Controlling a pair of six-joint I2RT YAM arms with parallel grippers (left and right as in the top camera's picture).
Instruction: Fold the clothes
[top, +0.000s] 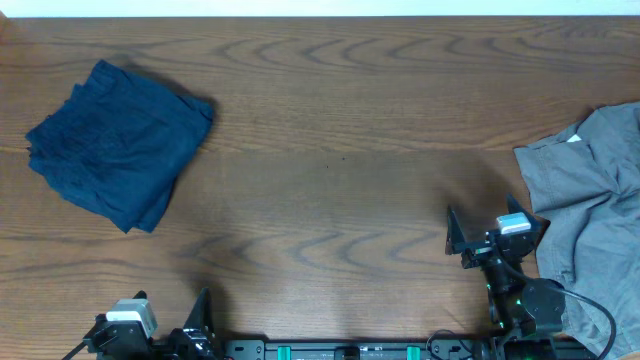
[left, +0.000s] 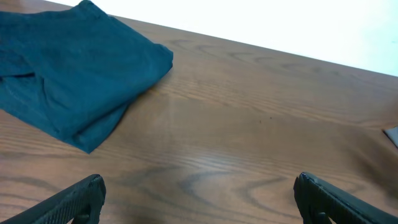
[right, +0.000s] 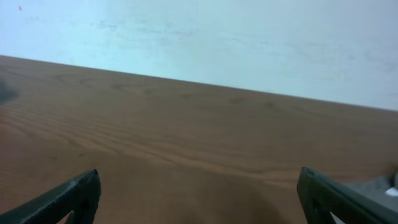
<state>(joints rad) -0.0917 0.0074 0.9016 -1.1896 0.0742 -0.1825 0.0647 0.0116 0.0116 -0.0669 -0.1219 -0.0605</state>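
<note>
A folded dark navy-blue garment (top: 120, 145) lies at the table's far left; it also shows in the left wrist view (left: 68, 74). A crumpled grey shirt-like garment (top: 595, 210) lies at the right edge, partly out of frame; a corner of it shows in the right wrist view (right: 379, 185). My left gripper (left: 198, 193) is open and empty, raised at the front left edge (top: 170, 320). My right gripper (right: 198, 190) is open and empty, over bare wood just left of the grey garment (top: 497, 232).
The brown wooden table (top: 330, 150) runs to a pale wall at the back. A black rail with cables (top: 360, 350) lines the front edge between the two arm bases.
</note>
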